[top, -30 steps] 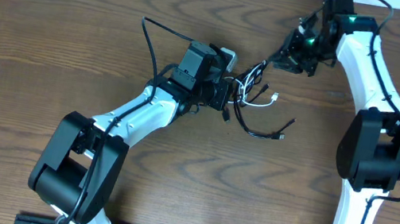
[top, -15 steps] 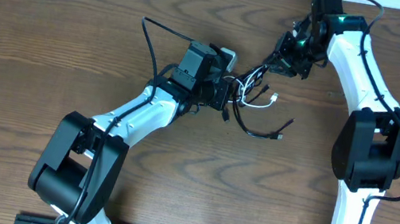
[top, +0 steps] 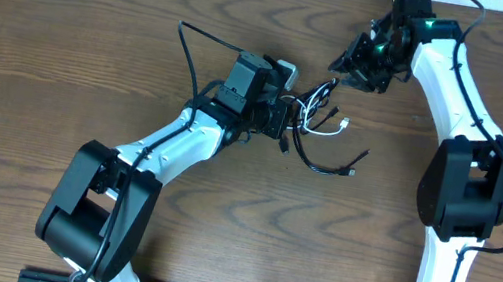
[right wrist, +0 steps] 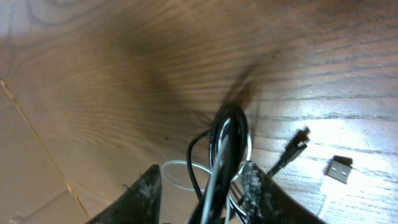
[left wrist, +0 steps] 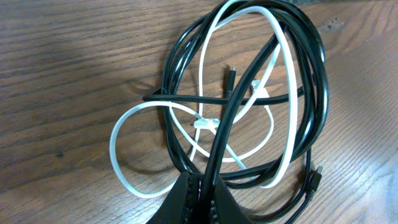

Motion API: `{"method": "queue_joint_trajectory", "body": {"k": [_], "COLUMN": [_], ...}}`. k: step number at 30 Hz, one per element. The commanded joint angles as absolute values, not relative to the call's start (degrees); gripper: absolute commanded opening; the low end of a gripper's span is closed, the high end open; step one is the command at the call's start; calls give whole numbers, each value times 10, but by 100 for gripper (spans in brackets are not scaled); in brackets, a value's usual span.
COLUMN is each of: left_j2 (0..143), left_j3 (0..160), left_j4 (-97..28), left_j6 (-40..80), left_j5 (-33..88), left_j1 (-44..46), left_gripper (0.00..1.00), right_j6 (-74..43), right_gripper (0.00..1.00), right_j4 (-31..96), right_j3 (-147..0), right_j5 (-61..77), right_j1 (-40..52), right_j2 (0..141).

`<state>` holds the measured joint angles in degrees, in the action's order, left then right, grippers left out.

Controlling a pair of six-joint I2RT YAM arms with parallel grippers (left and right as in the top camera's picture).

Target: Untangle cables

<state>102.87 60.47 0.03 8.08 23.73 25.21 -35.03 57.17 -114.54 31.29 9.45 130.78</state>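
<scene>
The long thin black cable (left wrist: 314, 93) and the short thin white cable (left wrist: 124, 165) are lying coiled through one another in a single heap on the dark brown wood-grain table (top: 63, 51), between the two arms and nearer its far edge. The left gripper (left wrist: 200, 193) is sitting at the heap's left side with its fingers pressed together on one strand of the black cable, which is running straight up across the loops. A white loop is bulging out to the left of the black coils, and a small black plug (left wrist: 229, 78) is lying inside them. A second black plug end (top: 362, 159) is trailing out to the right of the heap. The right gripper (right wrist: 202, 169) is hovering at the heap's upper right with its fingers apart; several black strands are rising between them, close against one finger (right wrist: 252, 183). Whether they are pinched cannot be told. A flat white plug (right wrist: 339, 168) is resting on the table beside it.
</scene>
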Motion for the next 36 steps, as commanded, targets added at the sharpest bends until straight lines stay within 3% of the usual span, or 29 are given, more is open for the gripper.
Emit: {"method": "queue_joint_trajectory", "body": {"k": [1,8,23,33,36], "left_j2": [1028,1028,1028,1028,1028], "left_j3": [609,609,609,609,609], "left_j4": [1,1,1,1,1], "left_j6": [107,108,108,108,108], "left_j5": [243,256,255,255,255], "left_j1": [240,233,233,233,233], "left_gripper": [7,8,8,8,7], "right_j6": [-322,-291,-356,-384,-389], "right_gripper": [45,37,20,17,9], "right_j4": [595,636,610,610,608], "right_j3": [-1142,-1142,-1142,-1142,-1142], "right_j5": [331,370,393,372,349], "right_j1": [72,67,97,115,123], "right_j2": [1304,1304,1304,1304,1304]}}
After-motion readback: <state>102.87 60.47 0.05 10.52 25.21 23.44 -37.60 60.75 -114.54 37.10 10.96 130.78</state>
